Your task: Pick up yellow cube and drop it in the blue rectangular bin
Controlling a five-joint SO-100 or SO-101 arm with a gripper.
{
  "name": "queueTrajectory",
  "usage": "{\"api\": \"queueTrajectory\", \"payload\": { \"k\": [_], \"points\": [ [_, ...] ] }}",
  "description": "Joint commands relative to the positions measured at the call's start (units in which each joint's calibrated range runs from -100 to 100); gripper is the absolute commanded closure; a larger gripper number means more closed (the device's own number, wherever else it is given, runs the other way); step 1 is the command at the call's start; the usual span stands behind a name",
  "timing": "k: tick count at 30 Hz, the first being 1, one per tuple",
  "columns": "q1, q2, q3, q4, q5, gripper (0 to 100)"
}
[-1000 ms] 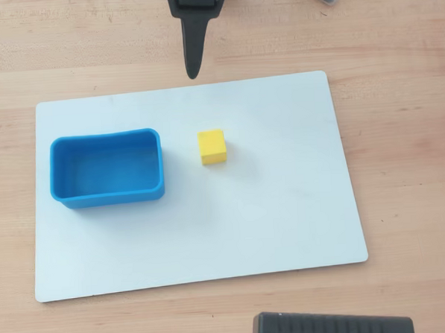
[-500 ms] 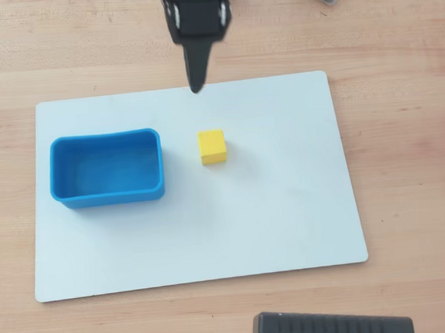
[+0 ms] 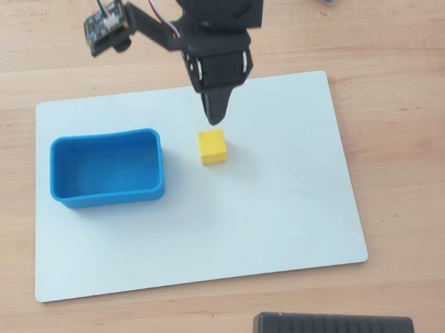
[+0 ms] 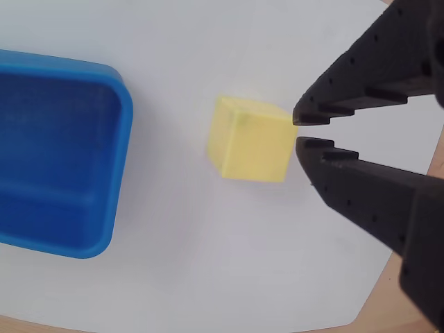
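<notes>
Gripper [image 4: 302,132], tips nearly closed on nothing, poised beside yellow cube [image 3: 212,147]; blue rectangular bin [image 3: 107,169] is seen nearby on white board [image 3: 284,208].

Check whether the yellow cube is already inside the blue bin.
No. In the overhead view the yellow cube sits on the white board, apart from the blue bin.

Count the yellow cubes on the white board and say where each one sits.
1. The yellow cube sits on the white board, right of the blue rectangular bin in the overhead view, just below the tool. None appears hidden.
</notes>
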Motion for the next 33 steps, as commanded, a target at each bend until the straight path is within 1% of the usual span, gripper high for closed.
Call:
{"api": "queueTrajectory", "payload": {
  "k": [1, 3, 5, 8, 20, 26, 33],
  "points": [
    [0.2, 2.2, -10.5, 0.3, 0.5, 92],
    [0.3, 3.1, -10.8, 0.2, 0.4, 85],
    [0.7, 3.8, -10.9, 0.0, 0.3, 81],
    [1.4, 5.7, -11.6, 0.0, 0.0, 79],
    [1.6, 17.8, -18.5, 1.7, -1.5, 79],
    [1.3, 19.4, -18.6, 1.8, -1.6, 81],
    [0.4, 19.7, -18.2, 1.8, -1.6, 92]
  ]
}}
